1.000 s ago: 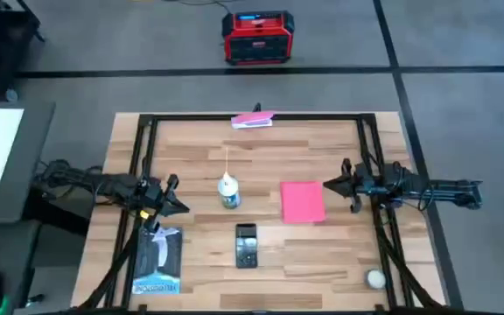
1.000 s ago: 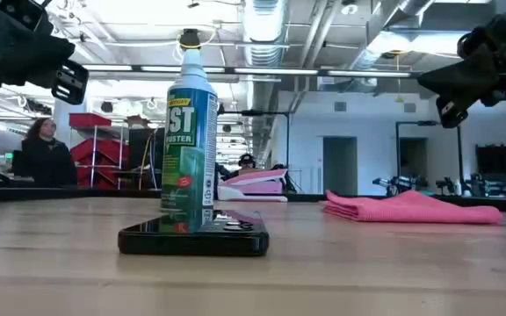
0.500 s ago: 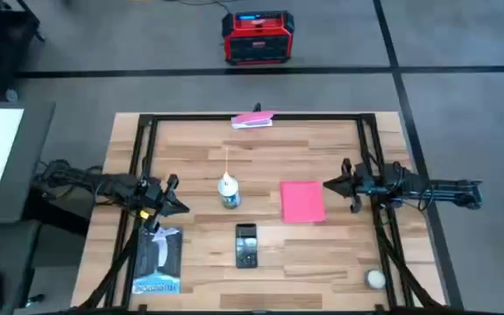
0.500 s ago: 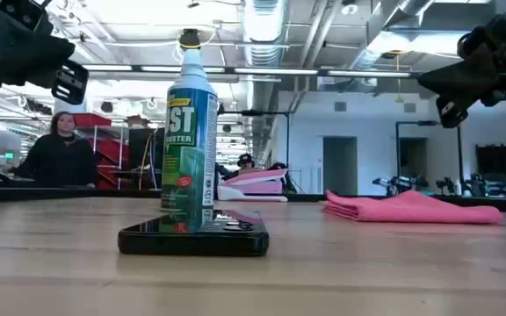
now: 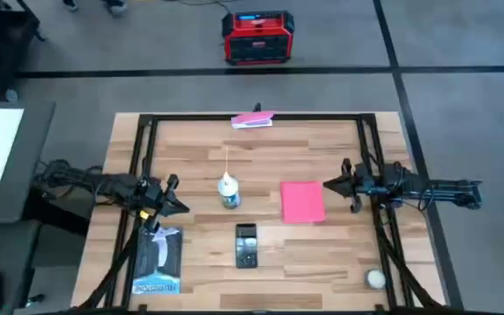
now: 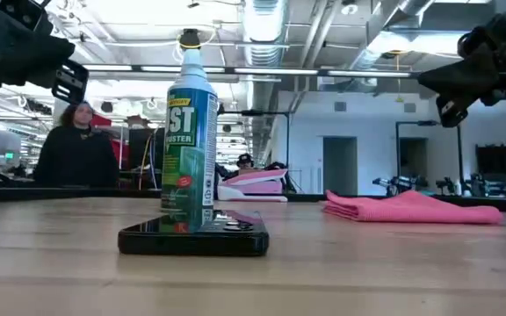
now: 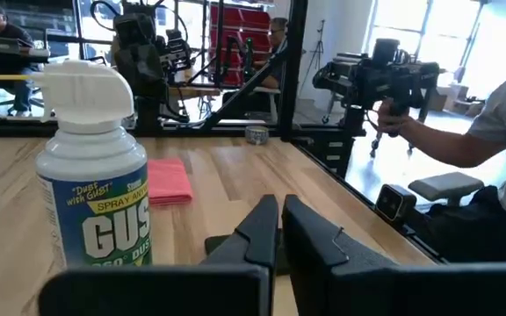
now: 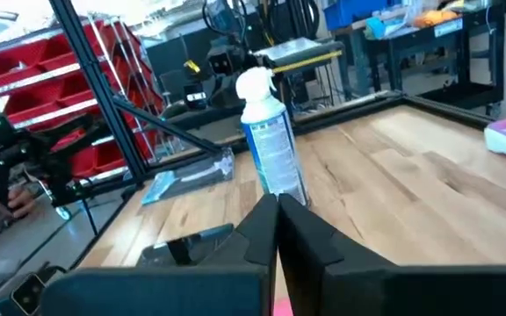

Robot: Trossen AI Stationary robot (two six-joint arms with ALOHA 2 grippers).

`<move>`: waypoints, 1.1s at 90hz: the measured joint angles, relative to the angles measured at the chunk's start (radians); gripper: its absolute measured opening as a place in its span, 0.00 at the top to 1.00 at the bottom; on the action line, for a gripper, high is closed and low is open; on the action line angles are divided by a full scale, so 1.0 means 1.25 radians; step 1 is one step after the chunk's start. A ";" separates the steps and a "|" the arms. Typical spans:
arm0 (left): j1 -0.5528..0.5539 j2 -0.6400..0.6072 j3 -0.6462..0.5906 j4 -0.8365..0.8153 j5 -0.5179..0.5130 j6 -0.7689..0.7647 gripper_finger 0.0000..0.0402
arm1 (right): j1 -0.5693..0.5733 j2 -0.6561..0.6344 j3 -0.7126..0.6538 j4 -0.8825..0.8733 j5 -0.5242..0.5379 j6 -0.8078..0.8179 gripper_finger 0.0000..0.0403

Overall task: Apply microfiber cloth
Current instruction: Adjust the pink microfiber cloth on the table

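Near edge of the bench: a small pale cylinder sits by the near right corner, and a flat blue-and-white packet lies by the near left corner. A black phone lies flat near the middle of the near edge, screen down.

Just behind the phone stands a white-capped spray can with a green and blue label, upright, a thin straw rising from its nozzle. In the low view the can lines up directly behind the phone.

The microfiber cloth lies flat and folded on the right half of the bench, to the right of the can and apart from it, nothing resting on it. In the low view it shows as a low pink stack.

Left gripper hangs above the left edge of the bench, pointing inward toward the can; its wrist view shows the two fingers pressed together, holding nothing. Right gripper hangs above the right edge, tips just beside the right edge of the cloth, not touching it; fingers likewise closed together and holding nothing.

Far edge, near its middle: a small pink-and-white flat item.

Beyond the bench, a red and black box stands on the floor. A person in dark clothing is visible in the room behind.
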State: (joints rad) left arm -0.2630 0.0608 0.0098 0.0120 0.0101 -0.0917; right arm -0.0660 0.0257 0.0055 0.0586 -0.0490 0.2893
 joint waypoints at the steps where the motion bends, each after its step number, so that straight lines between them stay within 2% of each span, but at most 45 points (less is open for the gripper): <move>1: 0.000 0.000 0.000 0.000 0.000 0.000 1.00 | 0.000 0.000 0.000 0.003 0.000 0.000 1.00; 23: 0.000 0.000 0.000 0.000 0.000 -0.002 1.00 | 0.003 0.000 0.000 0.048 0.017 0.019 1.00; 43: 0.000 0.000 0.000 0.000 0.000 -0.001 1.00 | -0.008 0.001 0.003 0.075 0.020 -0.023 1.00; 55: 0.000 0.000 0.000 0.000 -0.002 0.018 1.00 | -0.013 0.044 0.035 0.071 0.020 -0.054 1.00; 65: 0.000 0.000 0.000 0.000 -0.017 0.018 1.00 | -0.013 0.137 0.087 0.060 0.021 -0.079 1.00; 77: 0.000 0.000 0.000 0.000 -0.021 0.015 1.00 | -0.012 0.305 0.188 0.024 0.021 -0.123 1.00; 99: 0.000 0.000 0.000 0.002 -0.039 0.041 1.00 | -0.012 0.643 0.443 -0.195 0.067 -0.206 1.00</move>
State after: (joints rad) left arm -0.2626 0.0608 0.0101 0.0147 -0.0383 -0.0402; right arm -0.0814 0.8293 0.5588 -0.1846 0.0353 0.0319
